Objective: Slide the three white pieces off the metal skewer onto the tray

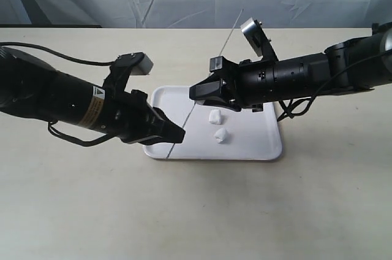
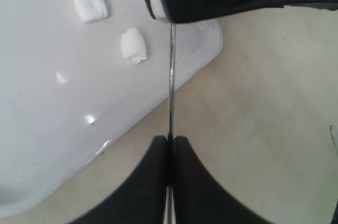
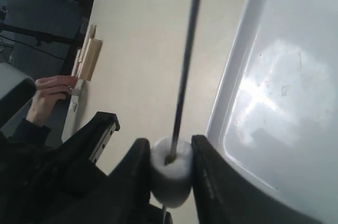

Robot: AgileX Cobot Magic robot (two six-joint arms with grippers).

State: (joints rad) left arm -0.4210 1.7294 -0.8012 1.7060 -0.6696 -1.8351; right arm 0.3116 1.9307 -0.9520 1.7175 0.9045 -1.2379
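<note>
The left gripper [image 2: 170,145] is pinched shut on the low end of the metal skewer [image 2: 171,86]. In the exterior view the rod slants from about 7 o'clock up to 1 o'clock, crossing over the 9 o'clock side of the tray [image 1: 269,143]. The right gripper [image 3: 169,147] is squeezed narrow around the threaded white piece [image 3: 170,179], with the skewer running right through it. Two others lie loose mid-tray: the upper piece [image 1: 214,116], and the lower piece [image 1: 221,136] at roughly 5 o'clock from it, near but not touching.
</note>
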